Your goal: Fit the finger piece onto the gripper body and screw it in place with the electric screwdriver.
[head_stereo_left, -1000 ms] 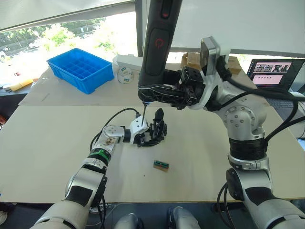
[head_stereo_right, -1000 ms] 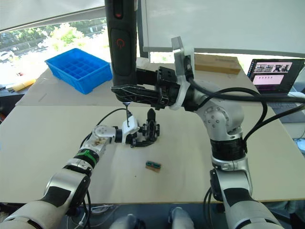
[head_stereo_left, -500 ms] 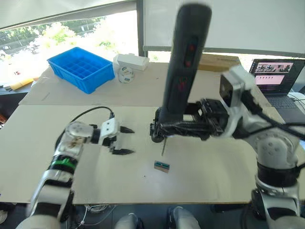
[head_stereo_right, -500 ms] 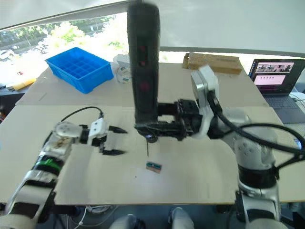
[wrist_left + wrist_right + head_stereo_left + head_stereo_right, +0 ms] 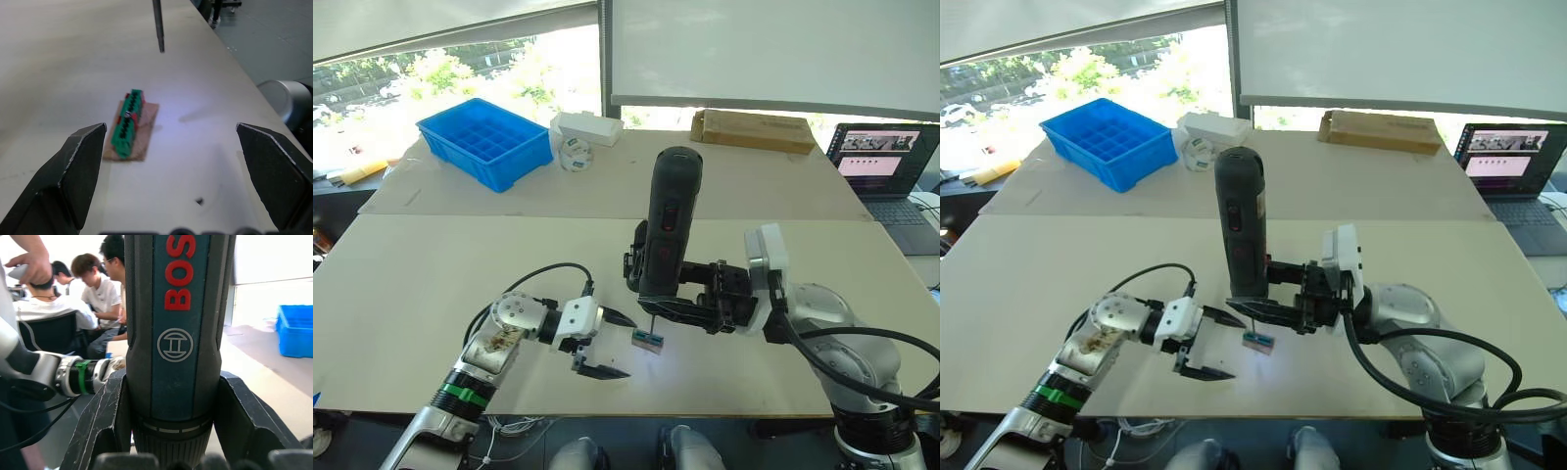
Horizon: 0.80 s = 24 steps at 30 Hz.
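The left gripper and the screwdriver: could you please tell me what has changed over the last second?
The left gripper let go of the gripper body and now sits open beside the green block. The right gripper lowered the electric screwdriver over that block. The blue bin stayed put.

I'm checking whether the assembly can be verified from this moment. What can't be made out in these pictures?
- The gripper body: in the left eye view, mostly hidden behind the electric screwdriver; whether the finger piece is fitted cannot be told.
- The bit tip: the eye views are too small to show whether it touches the green block; in the left wrist view it looks apart.
- The screwdriver's top and bit: cut off in the right wrist view.
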Motion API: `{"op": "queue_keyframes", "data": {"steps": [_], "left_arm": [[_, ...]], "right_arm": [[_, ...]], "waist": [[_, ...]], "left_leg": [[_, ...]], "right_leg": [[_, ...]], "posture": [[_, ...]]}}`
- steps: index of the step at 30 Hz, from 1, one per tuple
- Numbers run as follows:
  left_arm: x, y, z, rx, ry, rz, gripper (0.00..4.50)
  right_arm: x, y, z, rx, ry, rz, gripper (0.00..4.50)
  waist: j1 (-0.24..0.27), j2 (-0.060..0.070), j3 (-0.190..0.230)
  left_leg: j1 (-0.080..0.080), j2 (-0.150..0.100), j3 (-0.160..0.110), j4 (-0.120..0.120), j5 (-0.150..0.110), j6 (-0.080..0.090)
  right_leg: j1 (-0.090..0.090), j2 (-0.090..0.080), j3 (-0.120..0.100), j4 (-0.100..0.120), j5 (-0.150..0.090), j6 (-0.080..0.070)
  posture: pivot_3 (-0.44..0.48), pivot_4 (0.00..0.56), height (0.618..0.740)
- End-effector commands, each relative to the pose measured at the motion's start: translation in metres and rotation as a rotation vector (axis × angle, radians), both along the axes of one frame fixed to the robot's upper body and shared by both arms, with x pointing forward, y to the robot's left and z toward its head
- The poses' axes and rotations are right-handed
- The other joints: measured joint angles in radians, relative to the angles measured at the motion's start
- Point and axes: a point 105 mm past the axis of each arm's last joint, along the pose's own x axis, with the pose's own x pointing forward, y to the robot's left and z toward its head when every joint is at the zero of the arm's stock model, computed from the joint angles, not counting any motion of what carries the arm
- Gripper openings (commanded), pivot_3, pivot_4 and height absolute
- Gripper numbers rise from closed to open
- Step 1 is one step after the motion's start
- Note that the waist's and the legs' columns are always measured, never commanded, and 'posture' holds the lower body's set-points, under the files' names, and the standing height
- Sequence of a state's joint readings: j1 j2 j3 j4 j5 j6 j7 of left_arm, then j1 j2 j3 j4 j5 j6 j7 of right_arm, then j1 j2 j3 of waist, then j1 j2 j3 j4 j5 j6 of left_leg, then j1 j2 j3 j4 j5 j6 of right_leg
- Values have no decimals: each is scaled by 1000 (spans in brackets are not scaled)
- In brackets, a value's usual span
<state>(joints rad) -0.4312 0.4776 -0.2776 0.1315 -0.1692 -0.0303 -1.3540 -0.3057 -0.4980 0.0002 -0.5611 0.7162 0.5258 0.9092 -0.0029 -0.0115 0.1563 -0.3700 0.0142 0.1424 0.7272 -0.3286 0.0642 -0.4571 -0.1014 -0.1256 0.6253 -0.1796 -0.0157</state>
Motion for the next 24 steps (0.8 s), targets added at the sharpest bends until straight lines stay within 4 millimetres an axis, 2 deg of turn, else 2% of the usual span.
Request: {"op": "queue_keyframes", "data": {"steps": [1, 10, 24], "left_arm": [[4, -9, 2, -18, -25, 4, 4500], [11, -18, -4, -23, -9, 14, 4500], [13, -23, -6, -26, 3, 19, 4500]], "right_arm": [[-10, 6, 11, 32, -103, 9, 1919], [-5, 11, 9, 55, -120, -28, 1919], [4, 8, -9, 31, -115, -55, 1919]], "waist": [[-2, 0, 0], [1, 0, 0], [2, 0, 0]], "left_leg": [[0, 0, 0, 0, 0, 0], [0, 0, 0, 0, 0, 0], [0, 0, 0, 0, 0, 0]], "right_leg": [[0, 0, 0, 0, 0, 0], [0, 0, 0, 0, 0, 0], [0, 0, 0, 0, 0, 0]], "posture": [[0, 150, 738], [0, 150, 738], [0, 150, 738]]}}
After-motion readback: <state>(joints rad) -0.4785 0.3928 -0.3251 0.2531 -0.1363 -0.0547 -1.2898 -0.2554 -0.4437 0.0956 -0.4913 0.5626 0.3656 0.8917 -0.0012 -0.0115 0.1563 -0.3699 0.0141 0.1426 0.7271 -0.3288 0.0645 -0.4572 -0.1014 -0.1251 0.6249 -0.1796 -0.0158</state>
